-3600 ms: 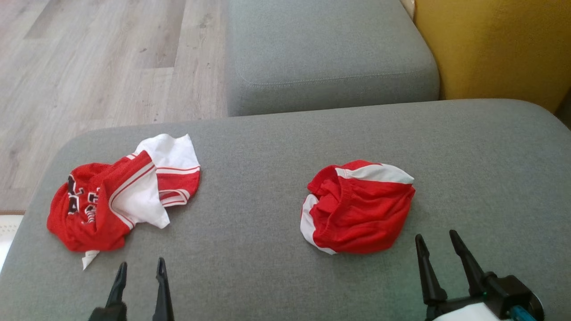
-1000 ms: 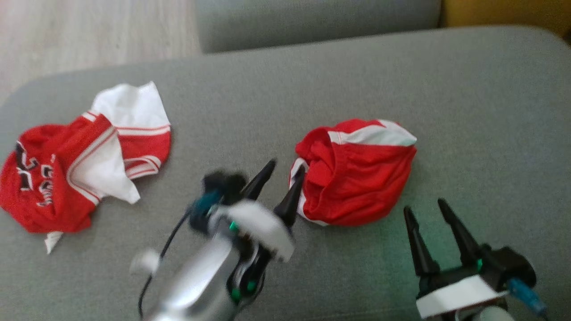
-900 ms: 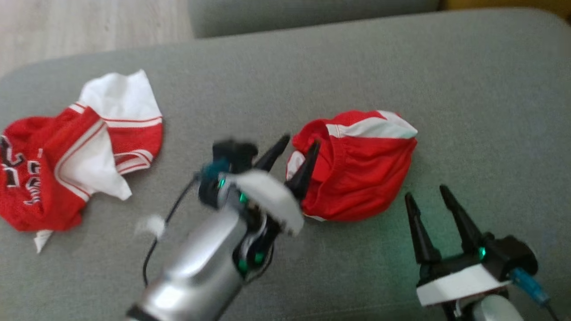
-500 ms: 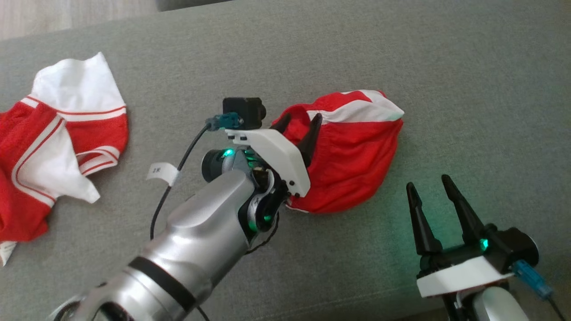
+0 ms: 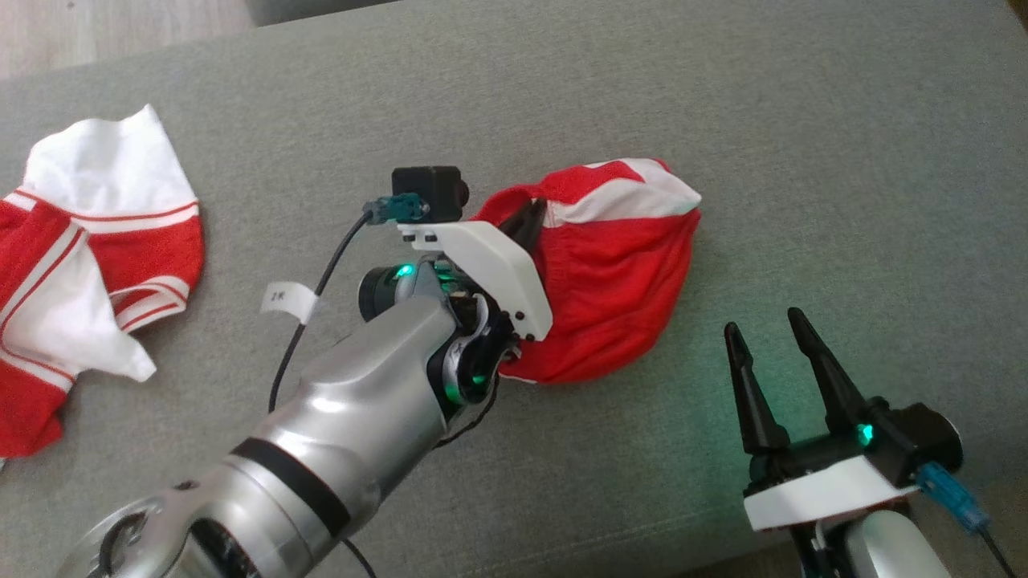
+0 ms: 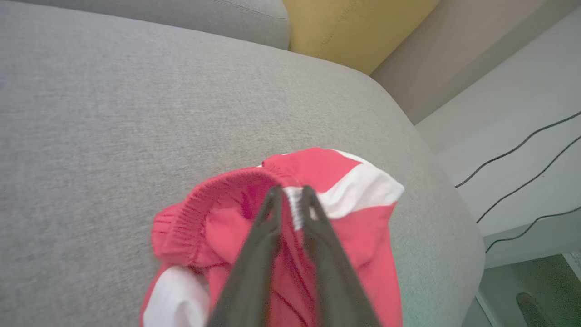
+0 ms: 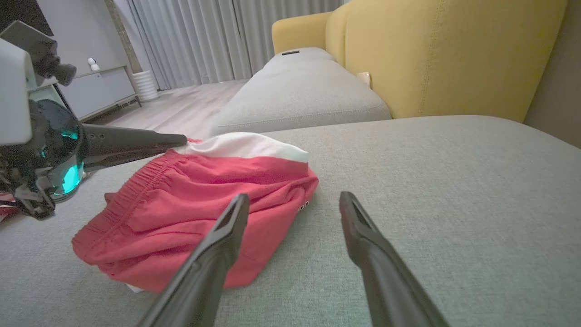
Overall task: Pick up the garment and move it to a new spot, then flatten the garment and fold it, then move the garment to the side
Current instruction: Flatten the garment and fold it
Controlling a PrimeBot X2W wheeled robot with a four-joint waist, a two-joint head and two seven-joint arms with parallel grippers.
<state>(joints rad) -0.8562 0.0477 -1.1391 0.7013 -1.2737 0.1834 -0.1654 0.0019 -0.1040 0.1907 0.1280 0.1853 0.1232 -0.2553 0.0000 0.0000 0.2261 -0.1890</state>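
Observation:
The garment (image 5: pixel 618 273), red shorts with a white side panel, lies crumpled on the grey cushion (image 5: pixel 803 160). My left gripper (image 5: pixel 530 215) is at its upper left edge, shut on the elastic waistband. In the left wrist view the two fingers (image 6: pixel 268 227) pinch the waistband of the garment (image 6: pixel 317 165) at the gripper's tip (image 6: pixel 289 193). My right gripper (image 5: pixel 761 323) stands open to the lower right of the shorts, apart from them. In the right wrist view it (image 7: pixel 294 197) points at the garment (image 7: pixel 204 195), with the left gripper (image 7: pixel 181 138) at the far edge.
A second red and white jersey (image 5: pixel 88 265) lies crumpled at the cushion's left. Behind are another grey cushion (image 7: pixel 299 86) and a yellow sofa back (image 7: pixel 431 54). Wood floor (image 5: pixel 96 32) shows beyond the cushion's far left edge.
My left arm reached from the lower left to the shorts and its fingers closed on the waistband. The head camera tilted down. The right gripper stayed open.

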